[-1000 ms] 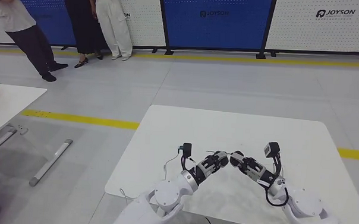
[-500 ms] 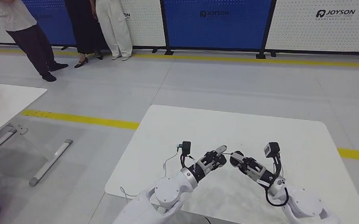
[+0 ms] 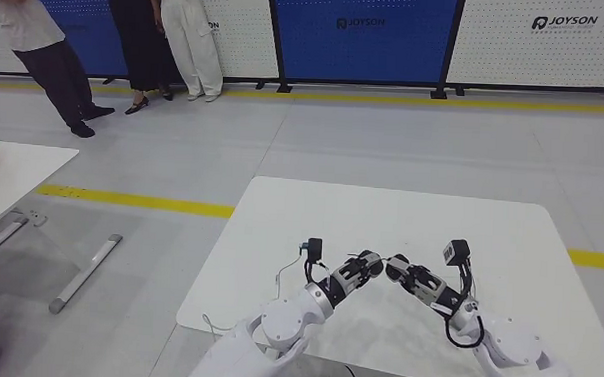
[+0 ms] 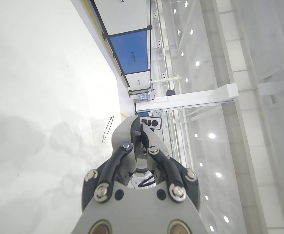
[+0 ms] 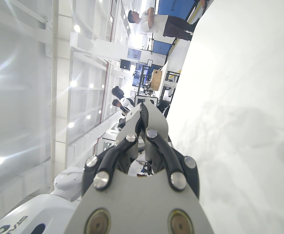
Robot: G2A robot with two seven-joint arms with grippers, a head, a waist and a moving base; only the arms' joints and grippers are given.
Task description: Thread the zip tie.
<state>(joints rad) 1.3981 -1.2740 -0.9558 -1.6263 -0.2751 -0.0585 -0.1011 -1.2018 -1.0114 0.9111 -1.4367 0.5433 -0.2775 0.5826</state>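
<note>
- I have both arms drawn in over the near middle of the counter. The left tool and the right tool sit almost tip to tip, well above the surface.
- In its wrist view the left tool's fingers are pressed together with no gap between them. A short dark ribbed strip shows low behind them. I take it for the black cable on the right arm.
- The right tool's fingers are closed tight as well. I can't make out whether anything thin sits between the pads.
- Two zip ties lie side by side on the counter, beyond the left tool and apart from it, with nothing gripping them.
- My reading is that this is a handover, with the tie being passed from the right tool to the left tool.
- The next move calls for the right tool to open and back away, leaving the tie in the left tool.
- The main obstruction is the tools themselves, because tip to tip they hide the point where the tie changes hands.
- A yellow floor line and another table lie well off from the work and don't interfere.
</note>
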